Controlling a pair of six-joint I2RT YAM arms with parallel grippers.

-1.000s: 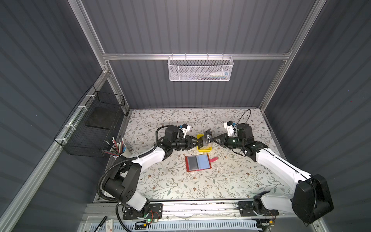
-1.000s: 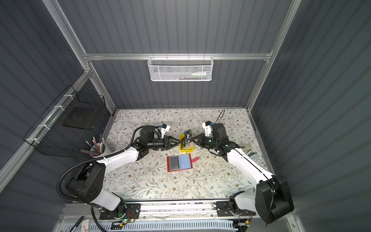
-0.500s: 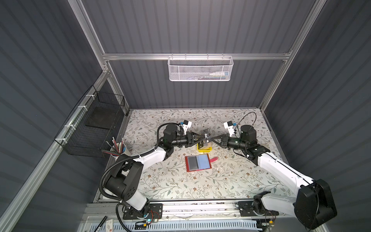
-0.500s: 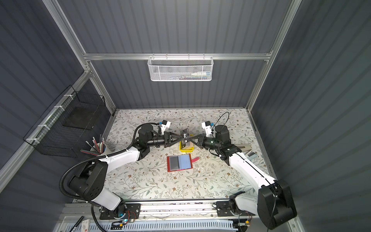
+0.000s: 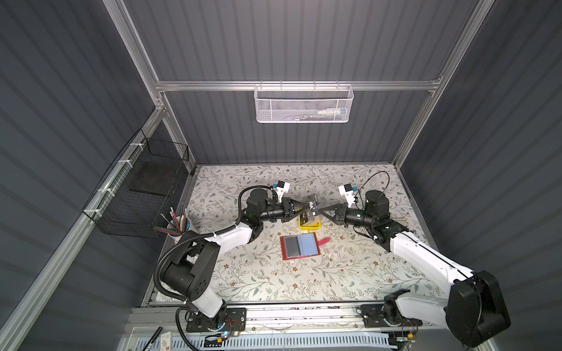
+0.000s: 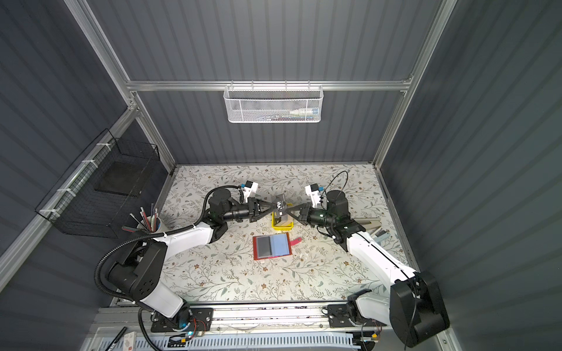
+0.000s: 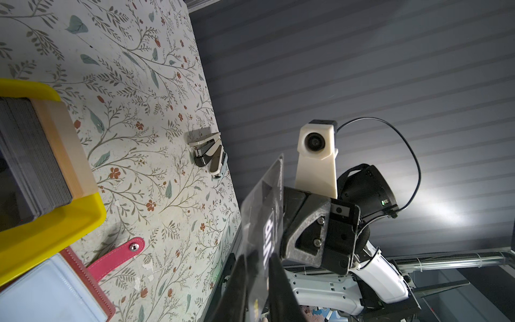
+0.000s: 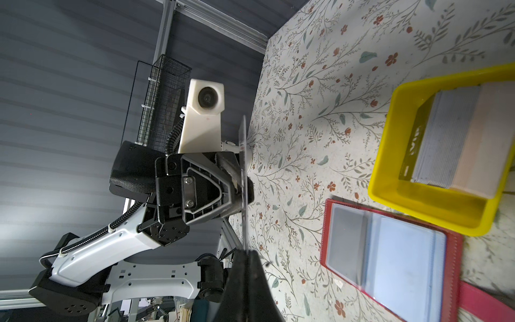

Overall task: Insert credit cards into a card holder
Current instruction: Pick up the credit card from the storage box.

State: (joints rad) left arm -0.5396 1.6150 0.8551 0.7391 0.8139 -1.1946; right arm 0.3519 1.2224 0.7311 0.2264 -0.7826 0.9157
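You are working in a robotics lab test cell. An aluminium extrusion frame (image 5: 298,86) carries ribbed dark grey wall panels (image 5: 273,39) on the left, right and far sides. Two white-and-black robot arms (image 5: 234,236) are bolted to a rail (image 5: 304,313) at the near edge of the floral tabletop (image 5: 273,273), with wiring exposed. A white mesh basket (image 5: 304,106) hangs on the far wall and a black wire basket (image 5: 146,188) on the left.

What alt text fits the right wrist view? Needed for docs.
A credit card, seen edge-on, is pinched at opposite ends by the left gripper and the right gripper above a floral table. On the table lie an open red card holder and a yellow tray holding a stack of cards.
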